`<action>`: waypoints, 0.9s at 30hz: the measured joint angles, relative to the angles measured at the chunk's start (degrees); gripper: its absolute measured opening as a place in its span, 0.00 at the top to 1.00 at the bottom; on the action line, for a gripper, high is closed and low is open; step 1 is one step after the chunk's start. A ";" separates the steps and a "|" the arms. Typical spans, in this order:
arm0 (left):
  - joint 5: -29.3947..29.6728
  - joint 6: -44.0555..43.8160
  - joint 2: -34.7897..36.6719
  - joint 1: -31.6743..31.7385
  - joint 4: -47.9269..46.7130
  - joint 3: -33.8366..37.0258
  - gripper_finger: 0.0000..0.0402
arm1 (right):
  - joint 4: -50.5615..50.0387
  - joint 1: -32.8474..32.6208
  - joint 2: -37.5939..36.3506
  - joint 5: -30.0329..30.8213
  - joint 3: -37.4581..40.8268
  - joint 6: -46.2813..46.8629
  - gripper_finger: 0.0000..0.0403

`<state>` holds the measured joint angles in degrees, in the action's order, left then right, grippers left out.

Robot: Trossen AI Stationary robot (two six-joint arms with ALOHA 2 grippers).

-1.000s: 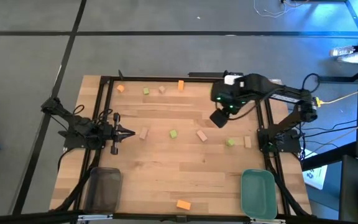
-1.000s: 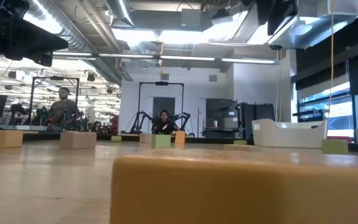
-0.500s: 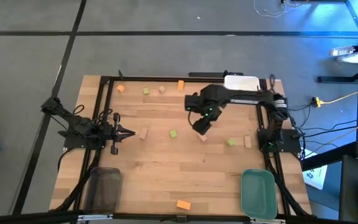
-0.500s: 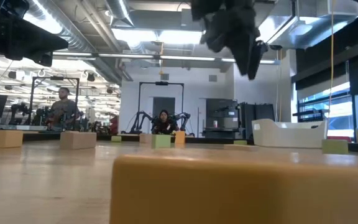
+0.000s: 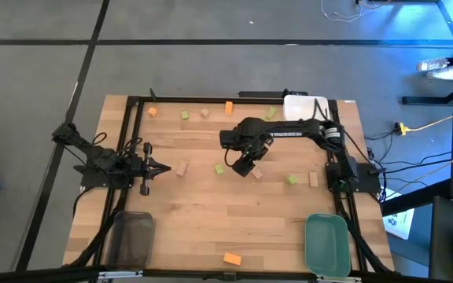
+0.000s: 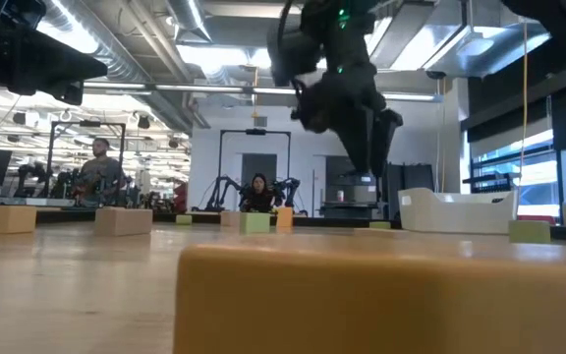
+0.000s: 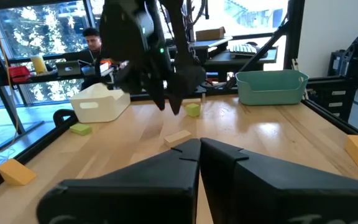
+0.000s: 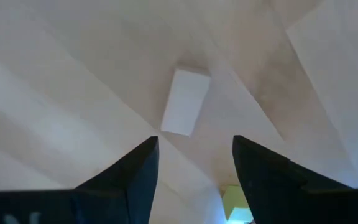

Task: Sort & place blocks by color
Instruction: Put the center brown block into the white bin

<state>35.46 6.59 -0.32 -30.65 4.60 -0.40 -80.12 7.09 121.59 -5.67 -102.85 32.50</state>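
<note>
Small orange, light green and tan blocks lie scattered on the wooden table (image 5: 211, 212). My right gripper (image 5: 244, 167) is open and hangs over the table's middle, fingers pointing down, between a light green block (image 5: 219, 169) and a tan oblong block (image 5: 256, 174). In the right wrist view my right gripper (image 8: 194, 146) has a tan oblong block (image 8: 185, 101) lying flat ahead of it and a green block (image 8: 238, 202) beside one finger; it touches neither. My left gripper (image 5: 163, 167) is shut and waits at the table's left side.
A grey tray (image 5: 132, 236) sits at the near left corner, a green tray (image 5: 326, 244) at the near right, a white tray (image 5: 305, 104) at the far right. An orange block (image 5: 232, 258) lies at the near edge. A black frame borders the table. People sit in the room behind.
My right arm has swung from the table's far right toward its middle, moving left and a little toward the near edge, and has come down into the low view. Its gripper now hangs over the middle blocks. No block has moved.
</note>
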 joint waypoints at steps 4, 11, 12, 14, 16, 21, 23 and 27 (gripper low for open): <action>0.01 -0.02 0.00 0.00 0.04 0.00 0.97 | 0.56 0.04 2.70 0.00 0.00 -0.77 0.49; 0.02 0.00 0.02 0.00 0.07 0.00 0.95 | 1.48 0.32 5.38 0.00 0.02 -1.29 0.49; 0.02 0.00 0.00 0.00 0.07 0.00 0.95 | 1.82 0.49 5.58 -0.01 0.02 -1.37 0.49; 0.02 0.00 0.00 0.00 0.09 0.00 0.95 | 2.31 0.81 6.37 -0.04 0.02 -1.36 0.49; 0.02 0.00 0.01 0.00 0.10 0.00 0.96 | 2.16 1.15 6.90 -0.02 0.04 -1.42 0.49; 0.02 0.00 0.00 0.00 0.11 0.00 0.98 | 2.16 1.43 7.72 -0.03 0.04 -2.91 0.49; 0.02 0.02 0.01 0.00 0.12 0.00 0.99 | 2.16 1.64 7.95 -0.40 0.04 -3.01 0.49; 0.02 0.02 0.00 0.00 0.13 0.00 1.00 | 2.73 1.92 8.25 -1.89 0.40 -3.22 0.49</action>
<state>35.48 6.61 -0.32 -30.65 4.73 -0.40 -77.38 9.02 129.84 -7.57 -102.45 29.28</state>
